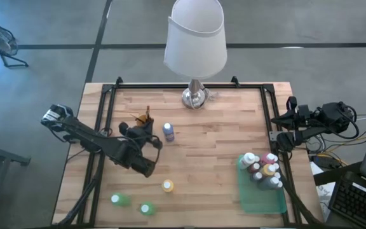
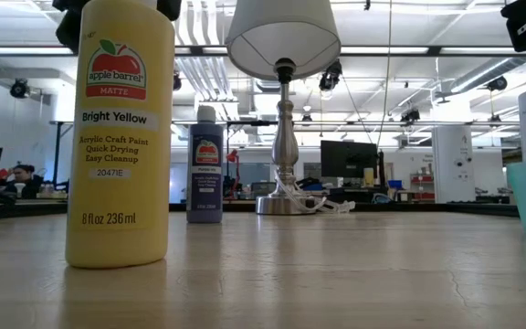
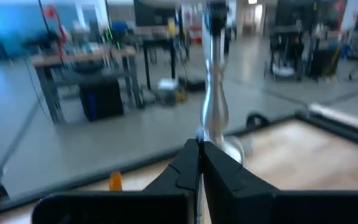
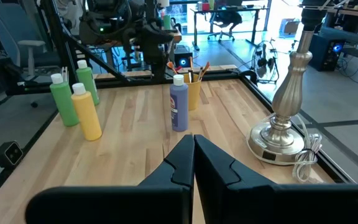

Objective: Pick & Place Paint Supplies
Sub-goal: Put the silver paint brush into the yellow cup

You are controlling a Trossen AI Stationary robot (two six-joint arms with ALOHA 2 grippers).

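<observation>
Purple bottle point(image 1: 168, 131), upright, stands at two o'clock from the left end effector point(image 1: 150, 170), fingers pressed together, empty; the right end effector point(image 1: 278, 141), likewise closed, is farther.

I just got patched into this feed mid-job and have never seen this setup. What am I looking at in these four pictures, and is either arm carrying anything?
Two dark robot arms work at a wooden table.

The overhead picture shows the left pincer over the table's left part, and the right pincer parked at the right edge. The table-level picture looks across the wood. The other two come from cameras on each wrist.

On the table: a lamp, a purple bottle, a yellow bottle, two green bottles, a cup of brushes, and a green tray already holding several bottles.

Both pincers are shut and empty.
</observation>
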